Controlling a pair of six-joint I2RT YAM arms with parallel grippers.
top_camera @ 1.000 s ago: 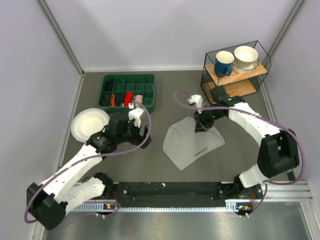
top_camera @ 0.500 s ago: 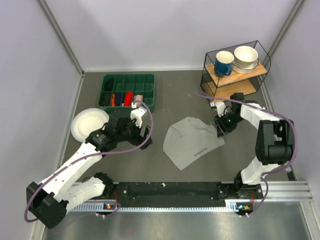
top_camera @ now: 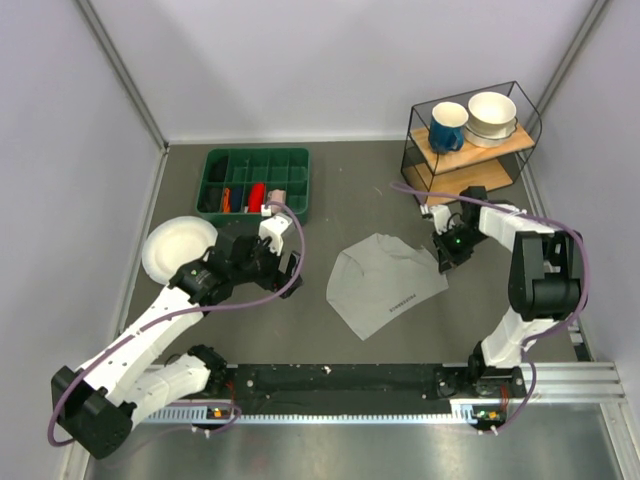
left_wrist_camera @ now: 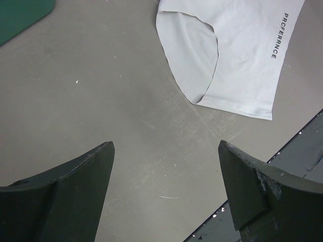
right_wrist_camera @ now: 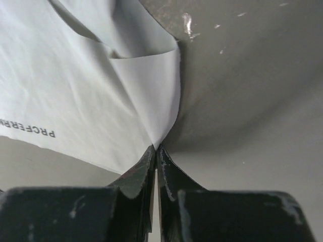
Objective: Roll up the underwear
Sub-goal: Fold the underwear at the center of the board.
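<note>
The light grey soft fabric underwear (top_camera: 385, 285) lies unrolled and mostly flat on the grey tabletop (top_camera: 350, 200), mid-table. Small dark lettering runs along its near-right band. Its far edge is folded over and creased, and 1 right corner is pinched between the closed fingers of the right gripper (right_wrist_camera: 155, 147).

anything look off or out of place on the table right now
The light grey fabric underwear lies rumpled rather than flat: its far edge is folded over onto itself, and its right corner is pinched in the right end effector. Nothing looks spilled or damaged.
</note>
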